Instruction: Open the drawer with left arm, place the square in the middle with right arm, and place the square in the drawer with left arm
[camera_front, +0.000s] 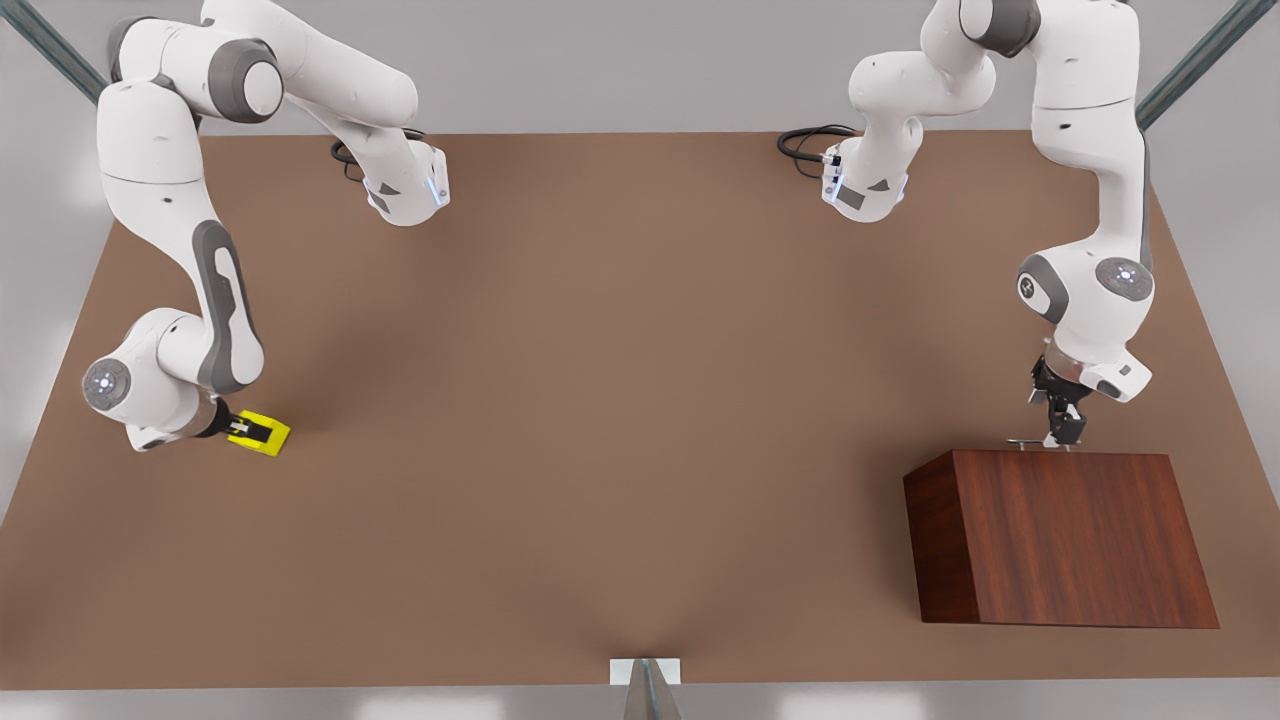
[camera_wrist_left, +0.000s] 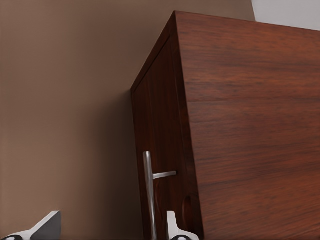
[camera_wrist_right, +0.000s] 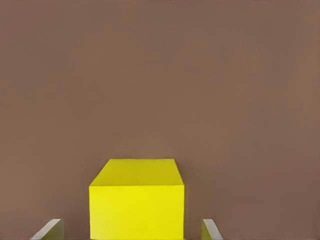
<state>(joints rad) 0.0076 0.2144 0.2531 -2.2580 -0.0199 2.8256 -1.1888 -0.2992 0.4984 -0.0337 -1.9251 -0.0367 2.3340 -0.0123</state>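
Looking at the front view, I have the right gripper (camera_front: 248, 431) low on its left side, fingers spread with gaps either side of the square (camera_front: 262, 433), a sharp-edged bright yellow cube resting on the matte brown tabletop (camera_front: 600, 400). My left gripper (camera_front: 1062, 428) is at the boxy cabinet (camera_front: 1060, 540) of grained reddish wood, open, its fingers straddling the thin silver bar handle (camera_wrist_left: 148, 192) of the drawer (camera_wrist_left: 157, 150), which sits shut.

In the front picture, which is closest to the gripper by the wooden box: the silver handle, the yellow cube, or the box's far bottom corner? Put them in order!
From the left gripper:
1. Silver handle, right at its fingertips, on the cabinet's drawer side.
2. Cabinet's bottom corner, at the front view's right.
3. Yellow cube, far across the table, between the right gripper's fingers.
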